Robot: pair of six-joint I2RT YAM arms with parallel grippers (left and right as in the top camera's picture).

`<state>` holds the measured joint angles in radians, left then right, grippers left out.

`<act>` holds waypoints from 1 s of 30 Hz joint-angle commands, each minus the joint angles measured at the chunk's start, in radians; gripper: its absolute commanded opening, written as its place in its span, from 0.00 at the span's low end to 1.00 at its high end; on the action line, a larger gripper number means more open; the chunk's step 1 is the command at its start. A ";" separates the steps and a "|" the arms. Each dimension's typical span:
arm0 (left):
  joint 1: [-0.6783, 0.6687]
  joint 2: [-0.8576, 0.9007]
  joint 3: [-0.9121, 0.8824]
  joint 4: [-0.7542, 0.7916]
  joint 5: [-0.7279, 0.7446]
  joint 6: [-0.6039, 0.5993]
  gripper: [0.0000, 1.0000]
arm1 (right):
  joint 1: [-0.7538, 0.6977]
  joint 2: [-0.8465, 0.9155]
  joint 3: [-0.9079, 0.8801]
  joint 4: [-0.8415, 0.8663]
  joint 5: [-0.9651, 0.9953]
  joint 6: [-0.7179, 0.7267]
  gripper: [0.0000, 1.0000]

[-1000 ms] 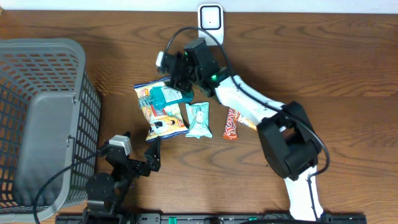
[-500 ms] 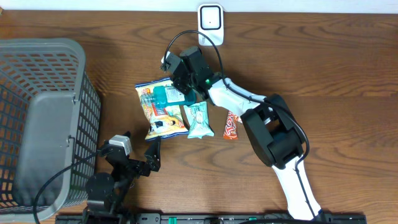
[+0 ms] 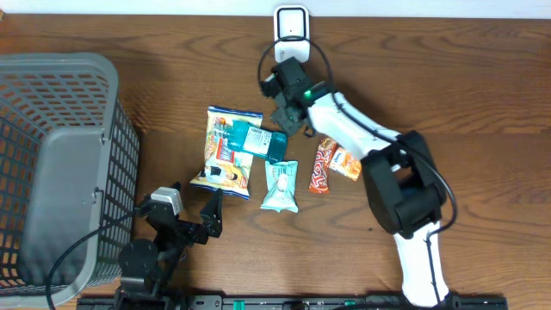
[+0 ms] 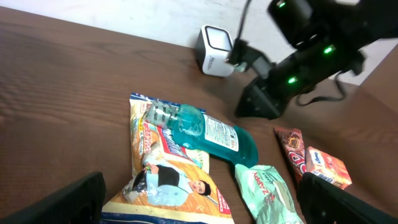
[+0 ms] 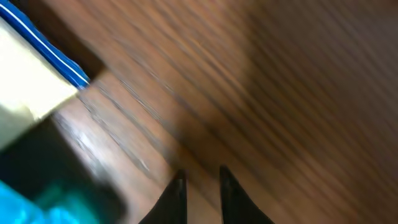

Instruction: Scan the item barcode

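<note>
My worry from here is an empty grab. The right gripper (image 3: 284, 120) hangs just on the far side of the blue bottle (image 3: 258, 140), by its right end. In its own blurred camera the fingers (image 5: 176, 190) stand almost together, with only bare wood in the slit, so I judge it has pinched on nothing. If I lift now, I carry air to the scanner (image 3: 291, 24). The bottle lies on its side across the far end of the snack bag (image 3: 222, 168), well to the near side of the scanner and not in front of its window. A round body on a slick, crinkled bag can roll if a finger clips it. That could send it left off the bag, or toward me into the green packet (image 3: 280, 185). A narrow grasp would also slide off it, so the fingers need to spread before another approach. I cannot see where the barcode is, so even a good pickup may face the wrong way. The left gripper (image 3: 196, 204) stands wide and empty at the near edge of the table (image 3: 482, 86), too far off to steady anything.
</note>
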<state>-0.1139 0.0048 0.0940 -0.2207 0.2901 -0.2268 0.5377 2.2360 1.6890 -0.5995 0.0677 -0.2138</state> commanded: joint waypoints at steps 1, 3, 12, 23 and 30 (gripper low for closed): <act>0.003 -0.001 -0.015 -0.026 0.016 0.020 0.98 | -0.003 -0.105 0.002 -0.039 0.010 0.086 0.19; 0.003 -0.001 -0.015 -0.026 0.016 0.020 0.98 | -0.003 -0.155 0.002 -0.052 -0.053 0.069 0.34; 0.003 -0.001 -0.015 -0.026 0.016 0.021 0.98 | -0.008 -0.186 0.002 -0.016 -0.672 -0.221 0.75; 0.003 -0.001 -0.015 -0.026 0.016 0.020 0.98 | 0.082 -0.089 0.004 0.154 -0.676 -0.222 0.63; 0.003 -0.001 -0.015 -0.026 0.016 0.020 0.98 | 0.159 -0.033 0.004 0.198 -0.571 -0.222 0.61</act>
<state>-0.1139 0.0048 0.0940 -0.2207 0.2905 -0.2268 0.6682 2.1624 1.6859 -0.4152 -0.5678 -0.4221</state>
